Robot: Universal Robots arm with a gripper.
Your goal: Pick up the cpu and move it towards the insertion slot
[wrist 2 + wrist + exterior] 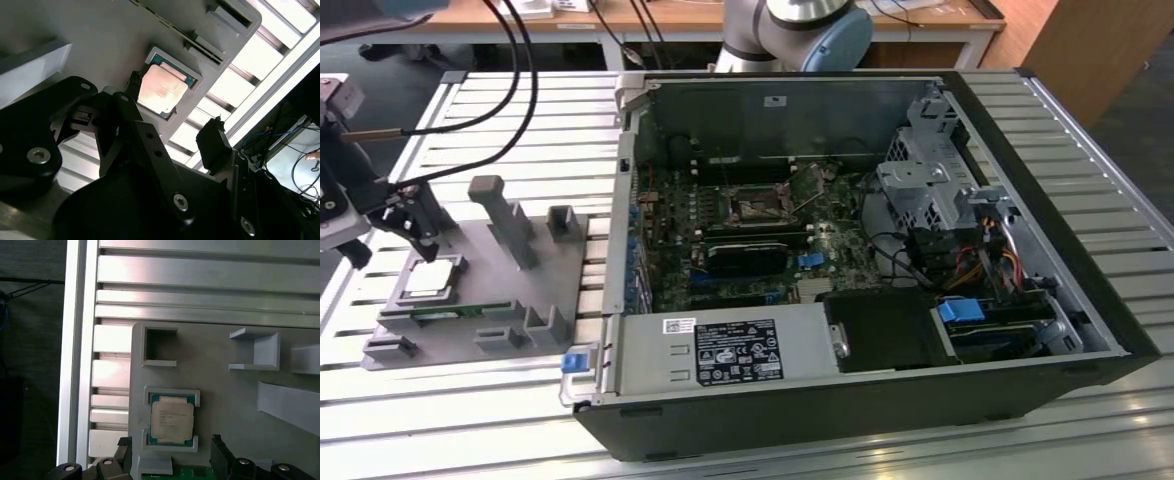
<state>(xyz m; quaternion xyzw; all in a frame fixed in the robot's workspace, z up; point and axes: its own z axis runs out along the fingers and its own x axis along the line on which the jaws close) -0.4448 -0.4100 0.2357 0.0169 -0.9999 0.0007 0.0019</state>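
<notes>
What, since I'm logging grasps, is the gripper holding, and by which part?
Nothing: the gripper is open above the cpu, which lies in its grey holder.

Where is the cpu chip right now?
The cpu sits in a square recess of the grey holder tray, at the exterior view's left, outside the computer case, with the end effector close over it.

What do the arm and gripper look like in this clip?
The arm is silver-grey tubing with a blue-grey joint cap. The gripper is matte black, with angular linkage plates, silver screw heads and two blocky black fingers.
</notes>
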